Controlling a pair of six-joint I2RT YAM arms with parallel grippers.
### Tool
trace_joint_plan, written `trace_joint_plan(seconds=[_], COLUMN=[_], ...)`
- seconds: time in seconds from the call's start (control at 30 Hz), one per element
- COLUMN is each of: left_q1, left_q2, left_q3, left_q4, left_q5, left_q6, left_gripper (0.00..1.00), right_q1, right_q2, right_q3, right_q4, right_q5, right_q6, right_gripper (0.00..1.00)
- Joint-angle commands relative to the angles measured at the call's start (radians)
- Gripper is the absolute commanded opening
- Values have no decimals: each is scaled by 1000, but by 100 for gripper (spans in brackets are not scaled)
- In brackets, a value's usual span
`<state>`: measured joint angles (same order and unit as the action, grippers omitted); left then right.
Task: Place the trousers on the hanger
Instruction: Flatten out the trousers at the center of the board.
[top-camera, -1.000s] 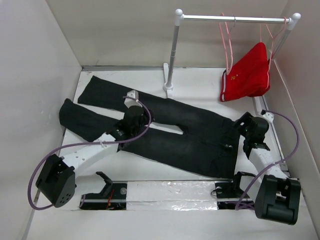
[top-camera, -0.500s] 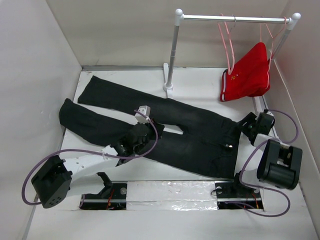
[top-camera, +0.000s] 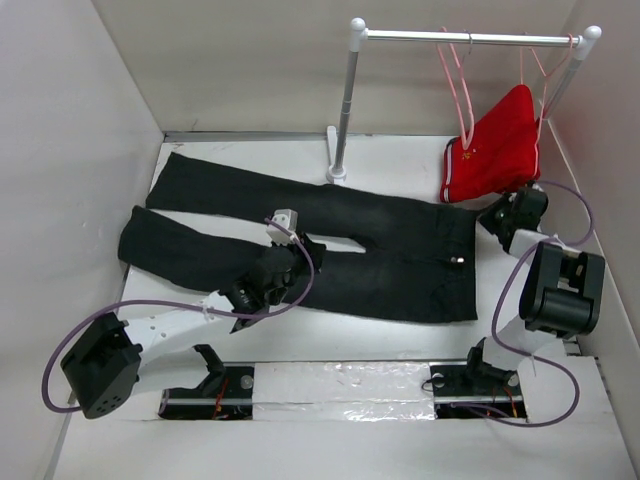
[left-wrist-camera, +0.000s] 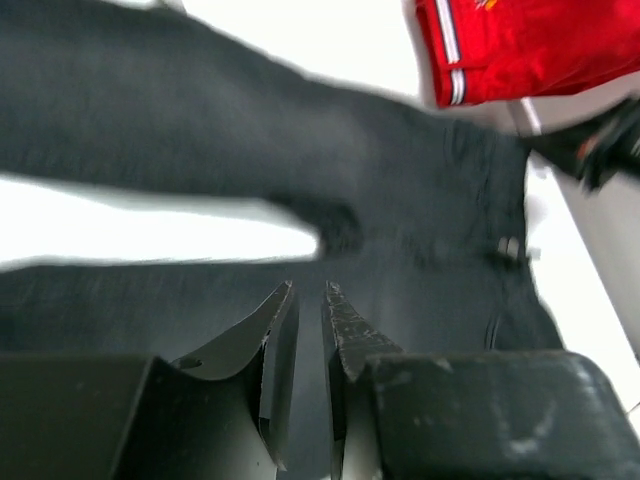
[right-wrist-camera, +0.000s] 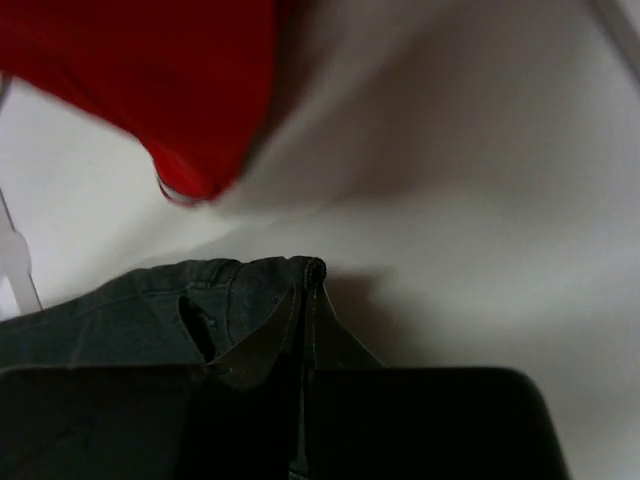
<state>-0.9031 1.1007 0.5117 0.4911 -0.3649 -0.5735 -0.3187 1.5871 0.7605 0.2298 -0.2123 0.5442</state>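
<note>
One pair of trousers (top-camera: 400, 262) is lying under two pincers. The right pincer (right-wrist-camera: 306, 292) is clamping the waistband; the left pincer (left-wrist-camera: 309, 292) is hovering nearly closed, empty.

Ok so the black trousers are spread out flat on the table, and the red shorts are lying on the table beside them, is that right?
Not quite. The trousers do lie spread out flat on the table, but the red shorts are not lying beside them: they hang from the rail. The top external view shows it.
</note>
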Motion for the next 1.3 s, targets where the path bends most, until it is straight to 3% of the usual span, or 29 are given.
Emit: trace_joint_plan(seconds=[0.0,0.2,0.3,0.33,0.37,0.4,0.47,0.5,0.63,0.73,0.83,0.87,1.03,1.17,1.27], left_q1=[-2,16,72,81,93,93,105,105,124,185,318,364,717,957,1061], left_q2=[1,-1,-4,-10,-15,-18,-35,-44,-120,-208,-304,-358,-478,-396,-310], left_q3=[13,34,36,33,22,18,7,4,-16,-38,-70,-96,-168,-150,-154], left_q4=[-9,-139,-190,-198,-207,-229,-264,-308,-475,-629,-729,-740,-691,-661,-674], left_q5=[-6,-86,-59,-63,-69,-72,-104,-123,-250,-324,-330,-301,-153,-4,30], left_q6=[-9,-69,-107,-115,-126,-138,-179,-198,-346,-468,-531,-534,-450,-411,-414], left_gripper=[14,22,23,23,26,28,29,29,29,32,33,35,39,38,37], right_q1=[3,-9,-29,-29,-29,-39,-27,-14,78,186,315,349,578,707,745], right_q2=[92,226,234,229,215,206,165,92,-140,-276,-357,-407,-555,-607,-628], right_q3=[185,399,389,369,359,349,269,225,-42,-205,-302,-323,-411,-403,-388], right_q4=[-18,-87,-32,-20,-15,-18,-6,46,178,244,241,247,209,191,170], right_q5=[118,197,177,160,150,134,90,91,171,177,149,118,77,67,38], right_q6=[-9,-38,-30,-29,-30,-35,-33,-24,75,117,99,89,25,-55,-95], right_gripper=[0,0,0,5,39,58,89,91,87,72,12,0,0,0,13])
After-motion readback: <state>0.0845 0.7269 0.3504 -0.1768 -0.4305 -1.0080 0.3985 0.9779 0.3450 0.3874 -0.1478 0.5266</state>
